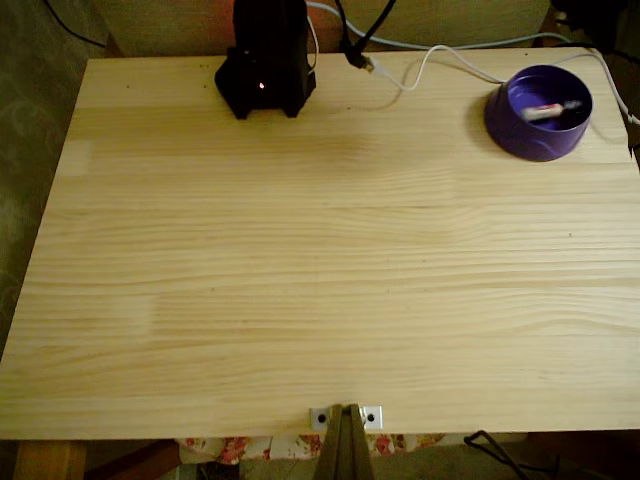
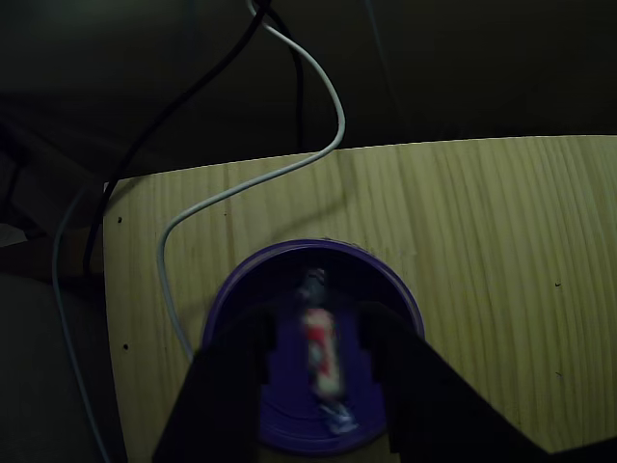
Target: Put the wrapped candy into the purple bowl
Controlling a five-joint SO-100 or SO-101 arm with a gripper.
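Release looks like the step in hand, and I judge the thing to do well is simply to leave the fingers spread and lift straight up, without dragging a fingertip across the bowl's rim on the way out.

From the other view I see the gripper (image 2: 316, 352) hanging directly over the purple bowl (image 2: 229, 289), its two dark fingers (image 2: 236, 352) standing apart with a clear gap between them. The wrapped candy (image 2: 322, 355) shows in that gap, lengthwise between the fingers, white with red marking and a twisted bluish end toward the bottom of the picture. It is blurred, so I cannot tell whether it is lying on the bowl's floor or dropping; I see neither finger touching it.

On the fixed view the purple bowl (image 1: 510, 125) sits at the table's (image 1: 300, 280) far right corner, a white cable (image 1: 440, 58) running just beside it, and the wrapped candy (image 1: 552, 109) shows inside as a pale streak. The arm's black base (image 1: 265, 80) stands well apart, to the left.
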